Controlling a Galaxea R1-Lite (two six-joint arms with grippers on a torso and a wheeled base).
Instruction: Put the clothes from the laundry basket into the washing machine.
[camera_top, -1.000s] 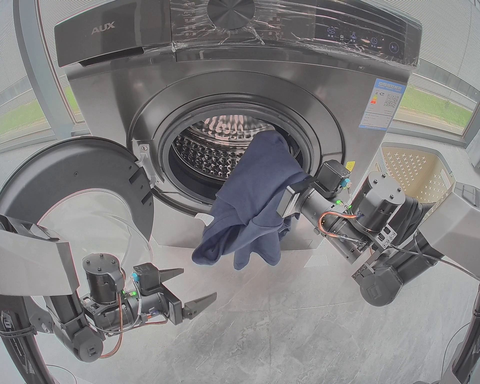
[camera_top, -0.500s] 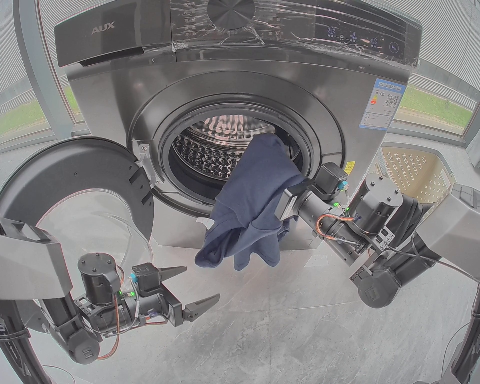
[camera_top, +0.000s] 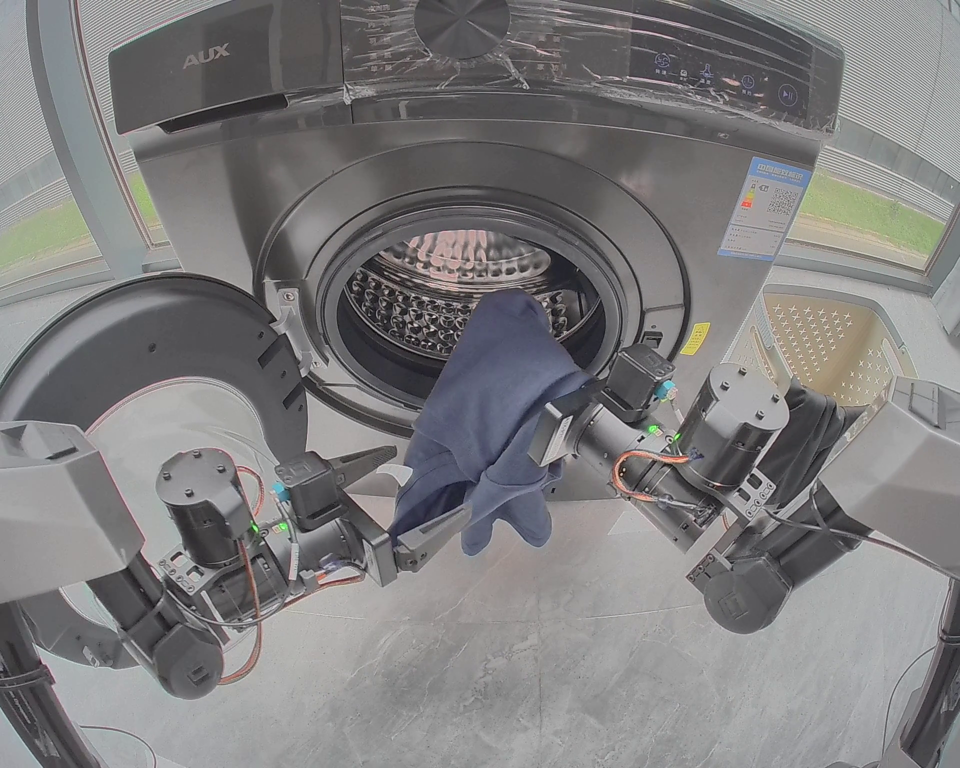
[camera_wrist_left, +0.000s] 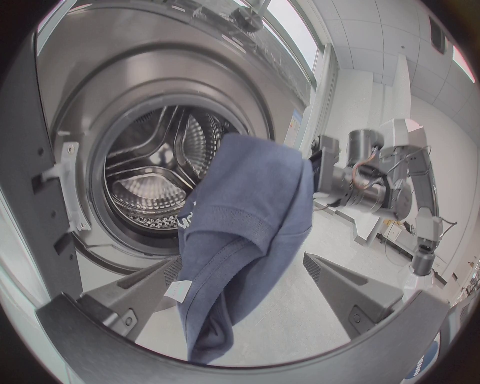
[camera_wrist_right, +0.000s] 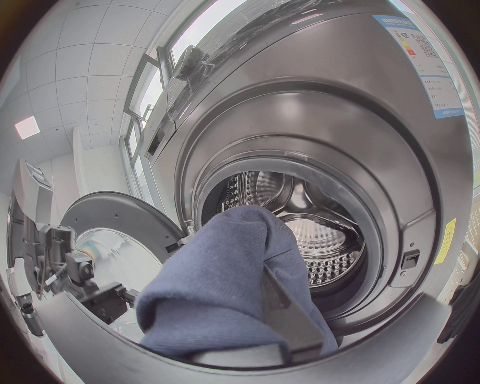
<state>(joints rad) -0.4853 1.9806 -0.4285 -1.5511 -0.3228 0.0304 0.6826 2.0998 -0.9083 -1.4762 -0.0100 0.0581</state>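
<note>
Right in front of the open drum (camera_top: 450, 290) of the washing machine (camera_top: 600, 190), my right gripper (camera_wrist_right: 272, 325) seems to pinch the blue shirt (camera_top: 490, 410), which hangs long and down. My left gripper (camera_top: 428, 487), spread wide, sits around its low end.

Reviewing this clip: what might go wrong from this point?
Most of the navy blue cloth garment hangs outside and below the grey washing machine's round opening; it may catch there or drop to the grey floor if the right claw lets go. The open left claw straddles the hanging hem and might snag it.
</note>
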